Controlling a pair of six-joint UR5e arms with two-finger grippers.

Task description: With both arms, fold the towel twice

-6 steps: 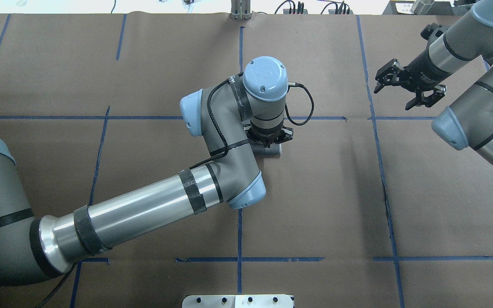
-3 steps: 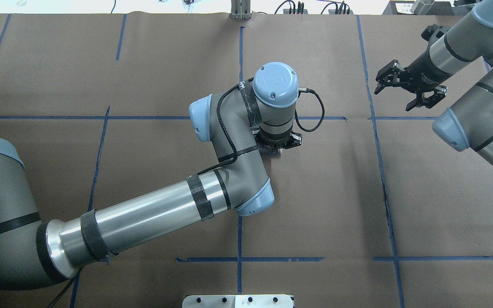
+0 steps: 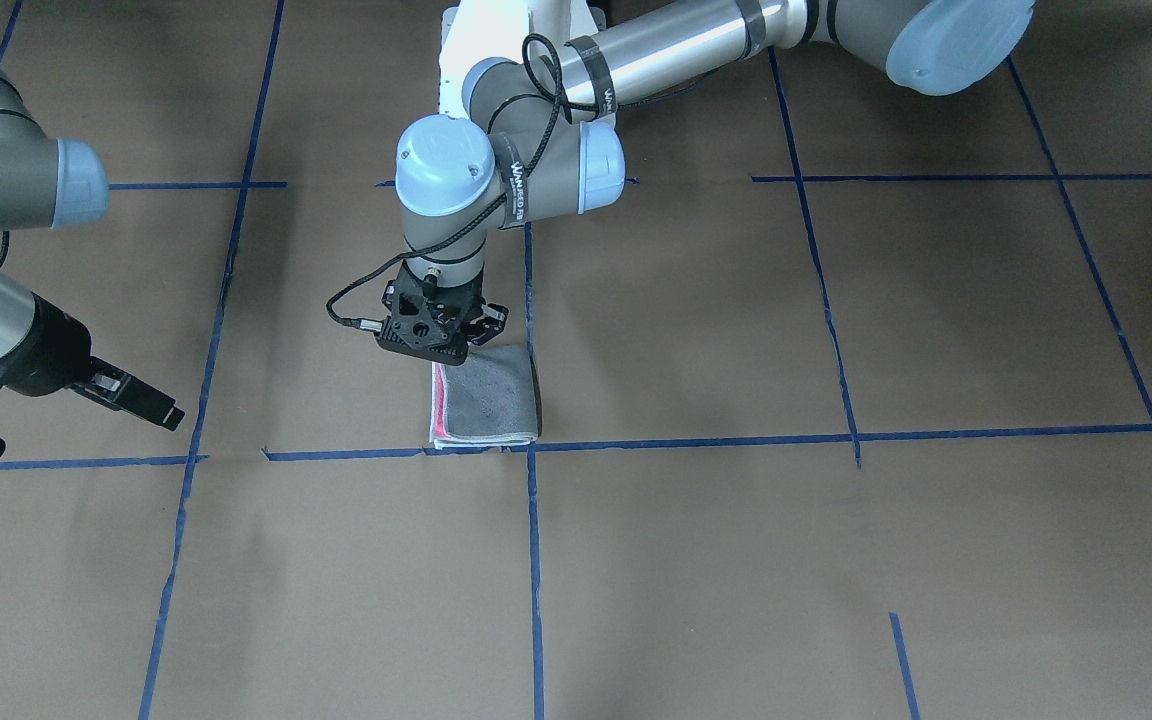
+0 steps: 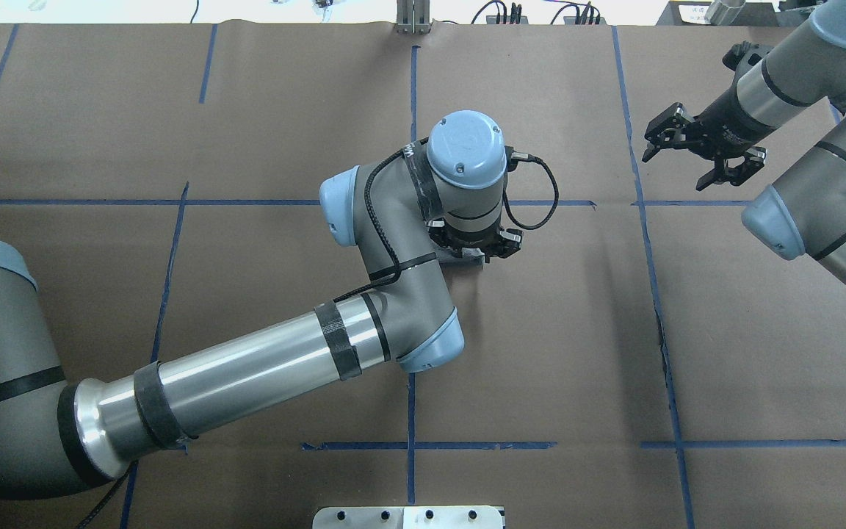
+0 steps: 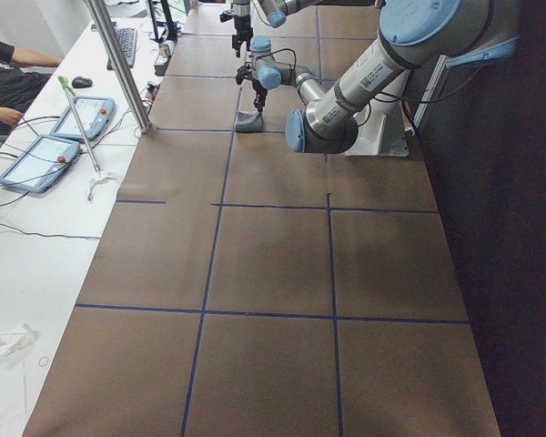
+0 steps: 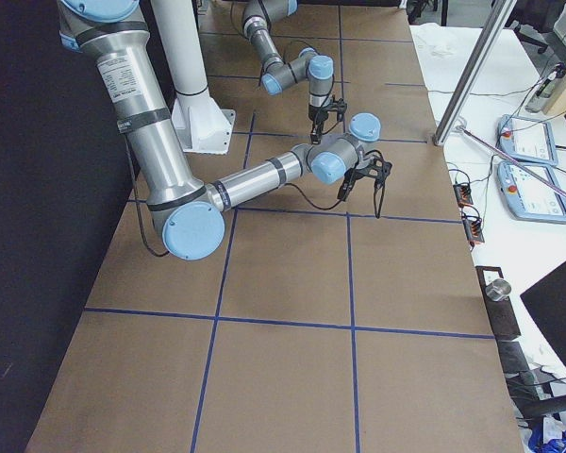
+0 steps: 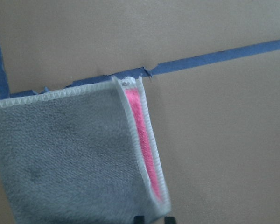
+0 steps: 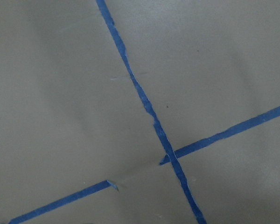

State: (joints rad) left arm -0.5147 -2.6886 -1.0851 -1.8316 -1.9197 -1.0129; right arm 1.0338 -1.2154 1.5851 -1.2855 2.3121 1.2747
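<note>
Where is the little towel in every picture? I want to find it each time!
Front-facing: towel just left of centre, grey side up, pink strip showing.
Overhead: centre, only a sliver of towel peeking from under the left wrist.
Exterior left: near the top, a small dark towel.
Exterior right: I cannot make it out.
Left wrist: towel fills the lower left.
Right wrist: not in it.
Landmark: the blue tape line along the towel's edge.

A robotics lab, shown by the left arm (image 4: 247,367) and right arm (image 4: 834,242) rising from a white pedestal (image 6: 184,85) over a long counter (image 5: 273,264) papered brown and gridded with blue tape (image 5: 255,314), beside a white operators' desk (image 5: 36,228) carrying teach pendants (image 5: 38,162) and a keyboard (image 5: 126,44).
</note>
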